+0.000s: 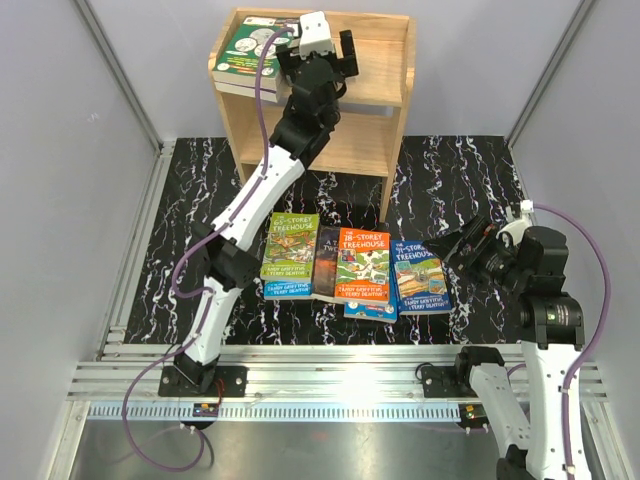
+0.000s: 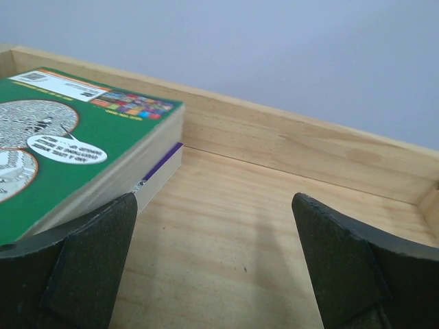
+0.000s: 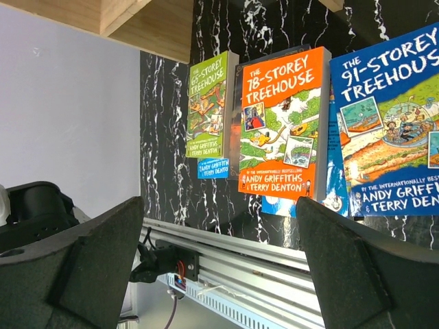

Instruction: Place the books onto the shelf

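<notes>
A small two-tier bookshelf of light natural wood (image 1: pixel 383 85) stands at the upper centre of the overhead frame, on the black, white-veined marble-pattern desk (image 1: pixel 190 210). At the left of its rimmed top board a green-covered paperback (image 1: pixel 245 50) lies flat on a second book with a purple spine (image 2: pixel 163 159).

In mid-frame six more paperbacks lie flat on the desk in a row. They are a lime-green "65-Storey Treehouse" (image 1: pixel 291 255) partly over a blue book, a dark-covered book (image 1: pixel 327 262), an orange "78-Storey Treehouse" (image 1: pixel 362 265) partly over another blue book (image 1: pixel 370 310), and a blue "91-Storey Treehouse" (image 1: pixel 420 277).

The left arm (image 1: pixel 250 200) is stretched from lower left up to the shelf top. The left fingers (image 2: pixel 96 260) stand wide apart over the bare board, just beside the green paperback, holding nothing. The right arm (image 1: pixel 545 300) is folded at lower right. The right fingers (image 3: pixel 89 260) are wide apart and empty, pointing towards the row.
</notes>
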`<state>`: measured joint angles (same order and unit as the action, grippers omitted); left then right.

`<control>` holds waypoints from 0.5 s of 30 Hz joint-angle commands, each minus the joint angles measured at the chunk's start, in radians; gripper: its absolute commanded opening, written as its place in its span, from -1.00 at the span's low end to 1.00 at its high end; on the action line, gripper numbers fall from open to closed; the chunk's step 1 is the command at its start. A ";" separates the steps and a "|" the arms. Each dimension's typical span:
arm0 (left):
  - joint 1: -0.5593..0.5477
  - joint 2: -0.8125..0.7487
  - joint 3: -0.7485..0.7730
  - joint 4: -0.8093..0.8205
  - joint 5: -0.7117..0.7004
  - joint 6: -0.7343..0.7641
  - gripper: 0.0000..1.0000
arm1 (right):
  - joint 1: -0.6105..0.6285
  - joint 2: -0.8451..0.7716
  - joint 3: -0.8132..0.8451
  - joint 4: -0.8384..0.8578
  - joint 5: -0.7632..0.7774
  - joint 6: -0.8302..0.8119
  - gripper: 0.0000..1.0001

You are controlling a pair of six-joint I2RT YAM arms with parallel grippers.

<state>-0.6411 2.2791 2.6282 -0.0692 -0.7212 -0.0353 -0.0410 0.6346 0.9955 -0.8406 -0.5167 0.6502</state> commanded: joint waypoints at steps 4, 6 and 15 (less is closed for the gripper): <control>0.057 0.079 0.000 -0.052 0.058 -0.132 0.97 | 0.004 0.030 0.043 0.012 0.029 -0.026 0.99; 0.057 0.065 -0.010 -0.018 0.089 -0.146 0.97 | 0.006 0.040 0.038 0.020 0.027 -0.020 0.99; 0.069 0.013 -0.022 -0.003 0.055 -0.061 0.97 | 0.006 0.053 -0.003 0.067 0.007 0.029 1.00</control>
<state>-0.6056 2.2879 2.6259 -0.0135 -0.6315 -0.0822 -0.0410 0.6918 1.0008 -0.8288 -0.5068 0.6563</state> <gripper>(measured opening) 0.985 0.994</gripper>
